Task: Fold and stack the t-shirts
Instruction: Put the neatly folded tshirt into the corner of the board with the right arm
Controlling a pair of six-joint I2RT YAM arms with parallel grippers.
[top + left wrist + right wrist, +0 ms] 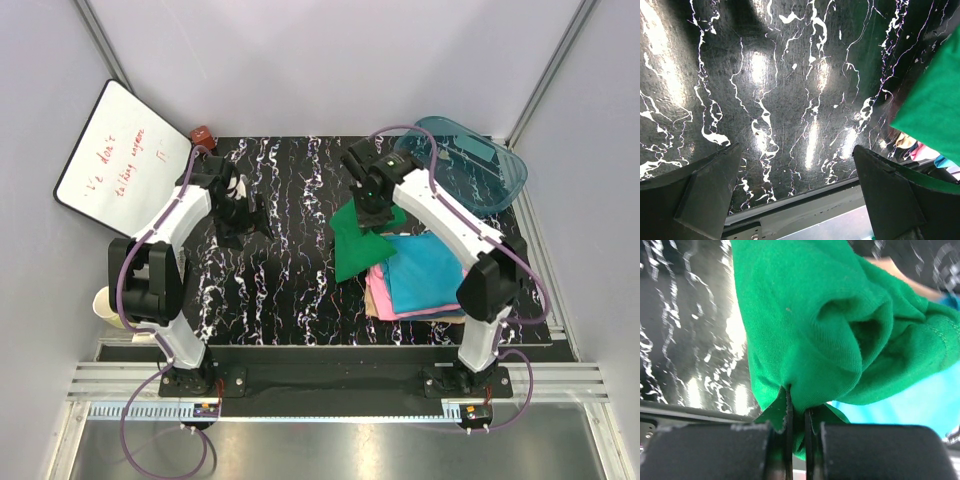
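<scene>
My right gripper [797, 415] pinches the green shirt [352, 252] by a bunched edge, and the cloth drapes down at the left edge of the teal shirt [425, 275]. My left gripper [795, 195] hangs spread over bare table [290, 290], well apart.

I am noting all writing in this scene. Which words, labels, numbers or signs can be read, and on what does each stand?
On the whiteboard: three lines of red handwriting, perhaps starting "We don't"; the rest is too blurred to read.
On the front rail: fine scale marks, too small to read.
On the green t-shirt and the tub: no text.
</scene>
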